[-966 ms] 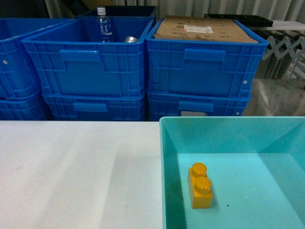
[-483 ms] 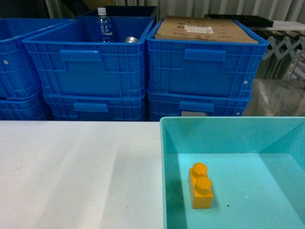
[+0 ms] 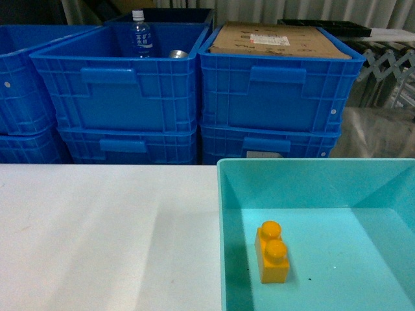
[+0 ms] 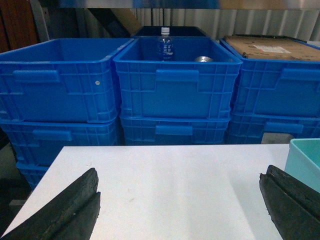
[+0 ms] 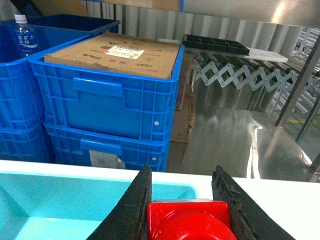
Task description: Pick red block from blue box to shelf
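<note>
At the bottom centre of the right wrist view the right gripper (image 5: 186, 200) pinches the red block (image 5: 189, 221) above the blue box (image 5: 75, 192), so the pick looks done and the carry to the shelf remains; the left gripper (image 4: 180, 207) is spread over the counter (image 4: 165, 180).

A white table (image 3: 97, 233) carried the blue box (image 3: 224, 227) at its right side. The box sat flat on the tabletop.
</note>
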`<state>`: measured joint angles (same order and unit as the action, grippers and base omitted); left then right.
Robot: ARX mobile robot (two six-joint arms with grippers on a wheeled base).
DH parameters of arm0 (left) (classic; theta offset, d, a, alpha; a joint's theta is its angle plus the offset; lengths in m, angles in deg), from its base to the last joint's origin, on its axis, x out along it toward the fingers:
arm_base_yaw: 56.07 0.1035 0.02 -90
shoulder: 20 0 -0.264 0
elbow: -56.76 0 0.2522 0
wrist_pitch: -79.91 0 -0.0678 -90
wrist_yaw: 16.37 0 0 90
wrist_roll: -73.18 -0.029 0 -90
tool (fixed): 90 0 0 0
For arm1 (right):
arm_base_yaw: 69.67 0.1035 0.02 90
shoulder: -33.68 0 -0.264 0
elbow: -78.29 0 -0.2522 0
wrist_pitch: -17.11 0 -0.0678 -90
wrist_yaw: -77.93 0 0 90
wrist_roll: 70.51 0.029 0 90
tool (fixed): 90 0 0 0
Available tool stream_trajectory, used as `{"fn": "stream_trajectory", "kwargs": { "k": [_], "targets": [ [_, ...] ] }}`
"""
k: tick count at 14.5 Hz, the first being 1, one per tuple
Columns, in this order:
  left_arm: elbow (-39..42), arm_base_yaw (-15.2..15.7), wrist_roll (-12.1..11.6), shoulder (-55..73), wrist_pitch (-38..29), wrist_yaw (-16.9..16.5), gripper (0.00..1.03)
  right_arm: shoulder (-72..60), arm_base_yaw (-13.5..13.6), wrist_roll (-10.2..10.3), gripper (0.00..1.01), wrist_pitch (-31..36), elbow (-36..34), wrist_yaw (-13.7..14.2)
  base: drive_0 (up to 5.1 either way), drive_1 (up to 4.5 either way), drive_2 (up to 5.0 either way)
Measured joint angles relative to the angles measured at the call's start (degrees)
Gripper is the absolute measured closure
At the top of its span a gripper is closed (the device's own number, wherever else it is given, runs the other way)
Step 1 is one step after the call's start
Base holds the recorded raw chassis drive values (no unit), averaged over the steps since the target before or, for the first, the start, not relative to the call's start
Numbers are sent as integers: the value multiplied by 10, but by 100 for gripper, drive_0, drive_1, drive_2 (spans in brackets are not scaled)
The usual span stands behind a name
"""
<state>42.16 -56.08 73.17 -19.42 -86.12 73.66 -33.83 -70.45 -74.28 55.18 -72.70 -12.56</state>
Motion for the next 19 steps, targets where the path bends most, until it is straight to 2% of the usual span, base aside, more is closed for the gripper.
{"fn": "stream_trajectory", "kwargs": {
  "k": [3, 5, 9, 19],
  "targets": [
    [0, 0, 0, 0, 0, 0, 5, 26, -20, -6, 72, -41, 23, -26, 0, 0, 0],
    [0, 0, 0, 0, 0, 0, 5, 100, -26, 10, 72, -80, 5, -30, 0, 0, 0],
    [0, 0, 0, 0, 0, 0, 5, 119, -24, 18, 72, -87, 0, -29, 0, 0, 0],
    [0, 0, 0, 0, 0, 0, 5, 169, 15, 38, 72, -155, -35, 5, 0, 0, 0]
  ]
}}
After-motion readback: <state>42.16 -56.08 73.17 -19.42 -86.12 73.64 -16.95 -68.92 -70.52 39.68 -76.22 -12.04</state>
